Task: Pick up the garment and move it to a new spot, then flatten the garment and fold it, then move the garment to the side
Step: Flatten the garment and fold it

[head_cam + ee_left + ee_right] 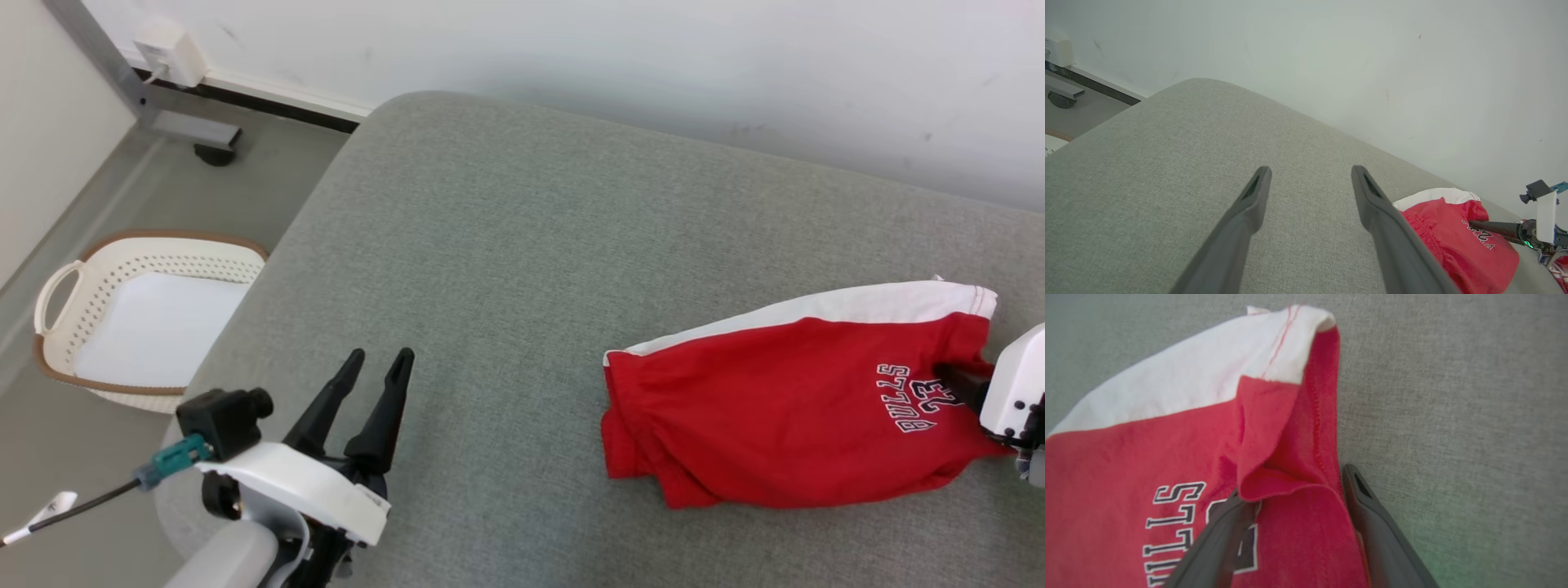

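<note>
Garment: red shorts [775, 408] with a white band along the far edge and "BULLS 23" print, lying folded on the right part of the cushion [506, 245].
Right tool: [1292, 482] down at the garment's right end, jaws spread wide and not clamped. One finger [1216, 543] lies on the print with its tip under a raised flap [1274, 469] of red cloth; the other finger [1380, 522] sits just beside the hem, on the cushion side.
Grip: the cloth sits between the fingers but nothing is pinched.
Left tool: [380, 355] at the lower left over bare cushion, jaws wide apart and empty, well apart from the garment.
Cushion: grey woven fabric with a rounded far-left corner, set against a pale wall [653, 57].
Basket: cream, perforated, brown-rimmed [57, 343], on the floor to the left of the cushion.
Floor: grey [269, 188]; a metal leg with a caster [216, 151] stands near the wall.
</note>
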You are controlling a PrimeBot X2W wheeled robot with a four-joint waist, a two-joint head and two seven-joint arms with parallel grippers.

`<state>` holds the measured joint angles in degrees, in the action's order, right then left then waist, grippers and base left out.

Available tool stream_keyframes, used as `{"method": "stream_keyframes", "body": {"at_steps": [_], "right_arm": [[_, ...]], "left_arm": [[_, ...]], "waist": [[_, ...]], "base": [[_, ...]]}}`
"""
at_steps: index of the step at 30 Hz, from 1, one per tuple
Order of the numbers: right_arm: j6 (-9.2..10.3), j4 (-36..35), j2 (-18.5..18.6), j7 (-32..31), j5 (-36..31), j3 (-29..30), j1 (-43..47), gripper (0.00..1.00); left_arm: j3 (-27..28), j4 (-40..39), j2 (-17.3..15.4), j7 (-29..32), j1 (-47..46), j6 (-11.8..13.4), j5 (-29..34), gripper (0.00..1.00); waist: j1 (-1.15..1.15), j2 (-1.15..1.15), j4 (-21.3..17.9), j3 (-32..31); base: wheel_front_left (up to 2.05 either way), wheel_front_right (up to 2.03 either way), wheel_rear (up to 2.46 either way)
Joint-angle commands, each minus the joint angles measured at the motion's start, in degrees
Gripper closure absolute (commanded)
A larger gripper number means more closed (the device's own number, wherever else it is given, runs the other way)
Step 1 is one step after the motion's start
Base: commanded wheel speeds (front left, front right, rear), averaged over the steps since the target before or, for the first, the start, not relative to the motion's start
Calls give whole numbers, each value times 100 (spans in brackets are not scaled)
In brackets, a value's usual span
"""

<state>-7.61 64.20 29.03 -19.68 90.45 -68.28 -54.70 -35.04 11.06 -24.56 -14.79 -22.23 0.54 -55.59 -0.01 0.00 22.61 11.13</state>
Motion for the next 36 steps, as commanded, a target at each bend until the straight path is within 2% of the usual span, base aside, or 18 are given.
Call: {"method": "stream_keyframes", "body": {"at_steps": [1, 3, 4, 5, 7, 8, 14, 20, 31, 36], "right_arm": [[24, 108, -68, -262, 99, -57, 301, 0], [24, 103, -155, -676, 178, -78, 414, 0], [23, 89, -185, -830, 217, -80, 440, 16], [23, 38, -206, -918, 236, -77, 439, 51], [11, -110, -211, -872, 218, -52, 362, 76], [7, -166, -215, -784, 205, -31, 321, 100], [7, -243, -101, -459, 124, 53, 169, 100], [13, -149, -71, -10, 67, 149, 136, 100], [14, -927, 144, 964, 174, 417, 653, 100], [14, -1025, 208, 1331, 311, 586, 984, 100]], "left_arm": [[37, 22, 35, -42, 77, -34, 15, 0], [64, 42, 91, -33, 119, -49, 72, 0], [83, 49, 115, -35, 135, -62, 90, 0], [108, 51, 136, -36, 145, -69, 133, 0], [202, 2, 180, -37, 145, -63, 316, 0], [253, -18, 205, -35, 170, -52, 425, 0], [630, -86, 431, -35, 365, -65, 940, 0], [978, -66, 566, -35, 592, -43, 1490, 0], [1546, 1, 876, -32, 1080, -67, 2210, 0], [1740, 26, 1033, -32, 1280, -140, 2409, 0]], "waist": [[1, 0, 43, 11], [1, 0, 74, 14], [1, 0, 85, 14], [1, 0, 94, 14], [1, 0, 106, 11], [1, 0, 105, -1], [1, 0, 31, -159], [1, 0, -240, -343], [1, 0, -1193, -627], [1, 0, -1597, -715]], "base": [[0, 0, 0], [0, 0, 0], [0, 0, 0], [0, 0, 0], [0, 0, 0], [0, 0, 0], [0, 0, 0], [0, 0, 0], [0, 0, 0], [0, 0, 0]]}}
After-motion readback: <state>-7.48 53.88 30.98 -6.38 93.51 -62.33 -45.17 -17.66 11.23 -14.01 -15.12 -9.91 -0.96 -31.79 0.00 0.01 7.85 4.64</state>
